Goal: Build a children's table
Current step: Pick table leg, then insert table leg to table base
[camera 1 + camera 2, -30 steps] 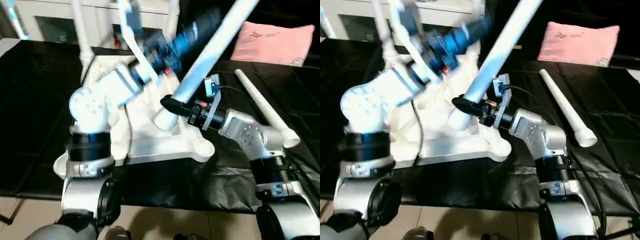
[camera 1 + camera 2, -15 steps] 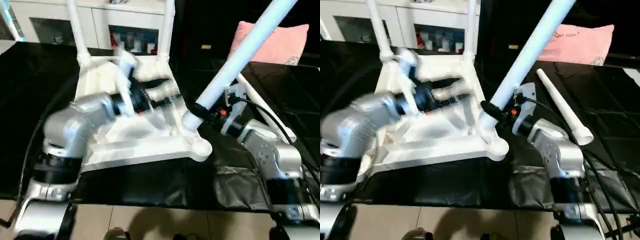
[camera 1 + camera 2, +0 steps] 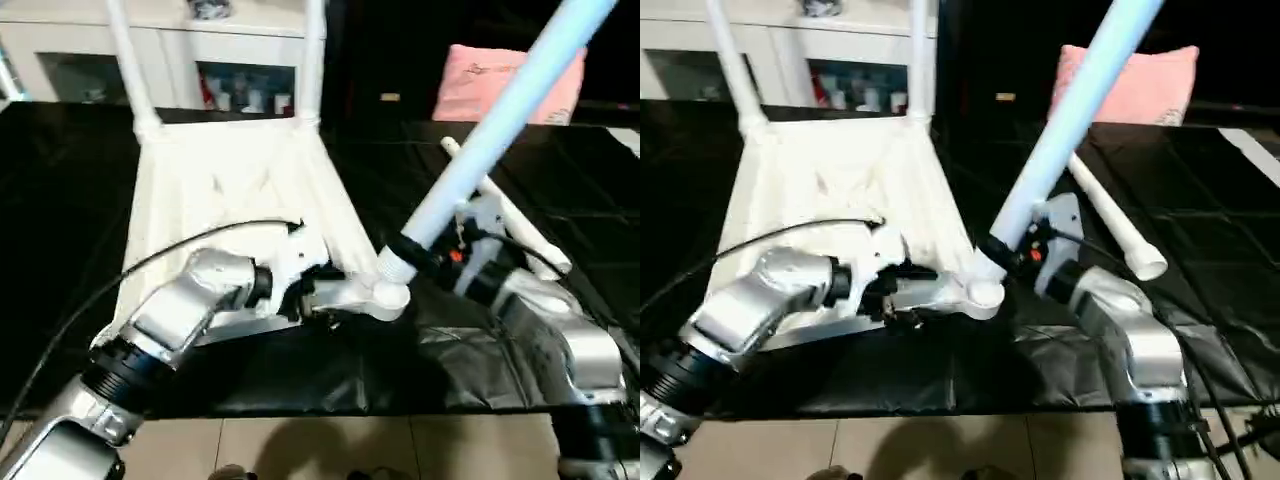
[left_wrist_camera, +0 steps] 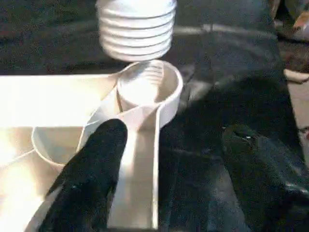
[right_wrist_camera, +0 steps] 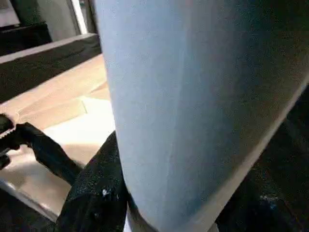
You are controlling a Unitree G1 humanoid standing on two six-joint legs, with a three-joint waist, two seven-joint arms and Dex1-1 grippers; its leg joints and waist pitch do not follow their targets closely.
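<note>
The white tabletop (image 3: 220, 180) lies upside down on the black-covered table, with two legs (image 3: 125, 60) (image 3: 313, 60) standing in its far corners. My right gripper (image 3: 405, 250) is shut on a third leg (image 3: 490, 130), which is tilted up to the right. Its threaded end (image 4: 136, 24) hangs just above the near right corner socket (image 4: 149, 87). My left gripper (image 4: 174, 135) is open at the tabletop's near edge, beside that socket. One finger (image 4: 91, 174) is over the ribbed side, the other over the cloth. A fourth leg (image 3: 1110, 225) lies loose on the right.
A pink pillow (image 3: 500, 80) sits at the back right, and a white cabinet (image 3: 240, 70) with glass doors stands behind the table. Black cloth (image 3: 420, 360) hangs over the front edge, with tiled floor below. A black cable (image 3: 150, 260) runs along my left forearm.
My left arm has swung down from above the tabletop to its near right corner. The held leg's lower end has moved over the corner socket. The camera has also shifted.
</note>
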